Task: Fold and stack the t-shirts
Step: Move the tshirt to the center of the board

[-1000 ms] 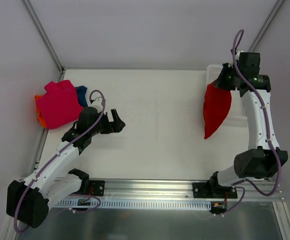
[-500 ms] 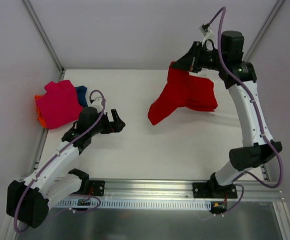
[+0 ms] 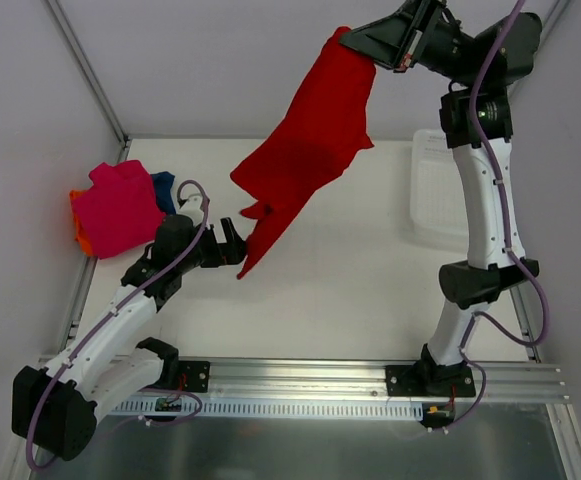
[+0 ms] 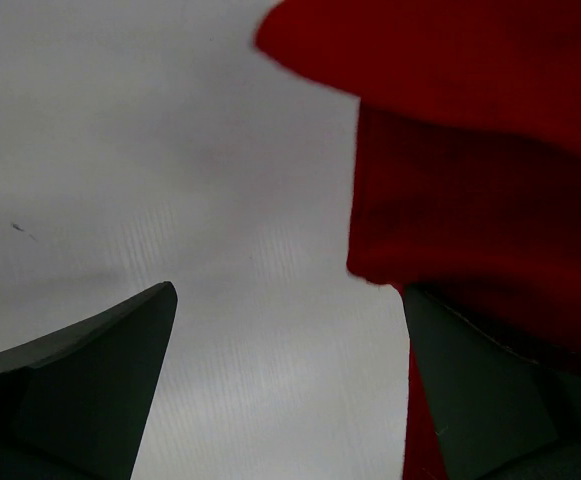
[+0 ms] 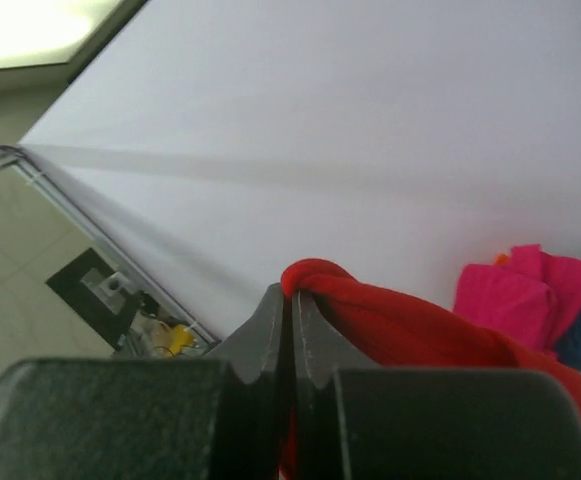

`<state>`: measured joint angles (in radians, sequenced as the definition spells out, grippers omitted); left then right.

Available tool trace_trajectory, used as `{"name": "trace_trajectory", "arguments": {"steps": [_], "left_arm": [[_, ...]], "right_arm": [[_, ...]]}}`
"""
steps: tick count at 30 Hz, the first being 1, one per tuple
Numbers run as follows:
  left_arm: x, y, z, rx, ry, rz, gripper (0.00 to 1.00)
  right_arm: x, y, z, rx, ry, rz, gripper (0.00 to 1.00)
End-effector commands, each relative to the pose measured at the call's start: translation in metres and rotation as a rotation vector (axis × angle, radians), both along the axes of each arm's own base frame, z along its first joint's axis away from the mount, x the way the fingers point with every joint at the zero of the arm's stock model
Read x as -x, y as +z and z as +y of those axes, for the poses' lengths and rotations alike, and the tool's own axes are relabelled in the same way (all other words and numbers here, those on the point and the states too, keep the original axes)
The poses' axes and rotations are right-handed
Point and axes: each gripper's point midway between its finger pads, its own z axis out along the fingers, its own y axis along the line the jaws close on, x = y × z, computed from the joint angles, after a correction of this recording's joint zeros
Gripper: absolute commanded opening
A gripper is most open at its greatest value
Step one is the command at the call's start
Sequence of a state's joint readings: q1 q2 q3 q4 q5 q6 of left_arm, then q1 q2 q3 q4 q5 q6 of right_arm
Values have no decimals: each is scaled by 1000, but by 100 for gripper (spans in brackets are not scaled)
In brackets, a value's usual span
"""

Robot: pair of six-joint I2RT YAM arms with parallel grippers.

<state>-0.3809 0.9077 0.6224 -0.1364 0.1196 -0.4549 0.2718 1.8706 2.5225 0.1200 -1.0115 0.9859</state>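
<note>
My right gripper [image 3: 354, 38] is raised high over the table's back and is shut on a fold of the bright red t-shirt [image 3: 305, 150], which hangs down and to the left in the air. In the right wrist view the red cloth [image 5: 410, 325] bunches between the closed fingers. The shirt's lowest tip dangles just beside my left gripper [image 3: 235, 246], which stands open low over the table. In the left wrist view red cloth [image 4: 480, 170] fills the upper right, beside the right finger. A magenta-pink t-shirt [image 3: 120, 205] lies at the far left on an orange one [image 3: 78, 225], with a dark blue one [image 3: 163, 187] beside it.
A white mesh basket [image 3: 435, 190] sits at the table's right edge, behind the right arm. Metal frame posts [image 3: 88, 68] run up the back corners. The rail [image 3: 300, 385] with both arm bases lines the near edge.
The right arm has lifted the red t-shirt higher, swung it up and leftward, and it now hangs unfurled with its tip at the left gripper. The left arm has barely moved.
</note>
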Motion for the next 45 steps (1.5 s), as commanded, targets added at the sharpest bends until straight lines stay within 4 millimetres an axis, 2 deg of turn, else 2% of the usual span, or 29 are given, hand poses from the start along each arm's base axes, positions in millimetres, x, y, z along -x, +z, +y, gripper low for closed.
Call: {"name": "trace_trajectory", "arguments": {"steps": [1,2,3,5,6,8,9,10,11,12,13,14,18,19,20,21,22,23,25,27,29,30,33,39,45], "left_arm": [[-2,9,1,-4,2,-56,99],[-1,10,1,-2,2,-59,99],[-1,10,2,-2,3,-60,99],[0,10,2,1,4,-64,99],[0,11,2,2,5,-65,99],[0,12,3,4,6,-69,99],[0,13,3,5,7,-74,99],[0,13,2,6,7,-73,99],[0,14,3,7,9,-75,99],[0,13,3,4,8,-71,99],[-1,13,4,1,17,-73,99],[-1,11,4,-2,18,-68,99],[-2,6,2,-3,10,-44,99],[-1,4,0,0,0,-34,99],[-1,2,-2,1,-5,-25,99],[-1,-4,-2,-5,-5,-4,99],[-2,-7,-1,-11,1,7,99],[-1,-13,1,-23,10,31,99],[-1,-30,7,-61,38,82,99],[-2,-55,17,-118,94,146,99],[-11,-70,37,-201,203,169,99],[-13,-86,43,-248,230,216,99],[-24,-104,58,-350,302,260,99],[-50,-114,72,-454,406,277,99],[-73,-110,67,-468,412,252,99]], "right_arm": [[12,-8,-2,-27,91,96,0],[2,-28,-1,10,36,64,0],[-17,-57,-2,53,-37,167,1],[-33,-114,-8,172,-160,247,1],[-53,-165,-19,320,-307,296,0],[-64,-226,-41,508,-465,365,0],[-72,-271,-69,687,-615,411,0],[-74,-294,-85,774,-681,439,1],[-66,-334,-105,903,-730,511,1],[-70,-354,-133,1008,-860,526,1],[-67,-369,-146,1084,-892,523,1],[-60,-394,-172,1192,-984,556,1],[-43,-430,-211,1369,-1097,594,5],[-42,-436,-215,1398,-1104,598,6],[-41,-441,-218,1420,-1105,602,15],[-40,-449,-219,1450,-1090,613,29],[-39,-453,-220,1469,-1081,621,47],[-36,-457,-221,1493,-1072,629,82],[-31,-467,-219,1511,-1050,643,91],[-30,-469,-212,1499,-1041,623,93],[-21,-470,-202,1475,-1030,594,93],[-18,-469,-198,1460,-1027,584,94],[-5,-463,-183,1383,-1010,541,94],[27,-453,-173,1296,-991,466,94],[49,-450,-186,1288,-1017,421,94]]}}
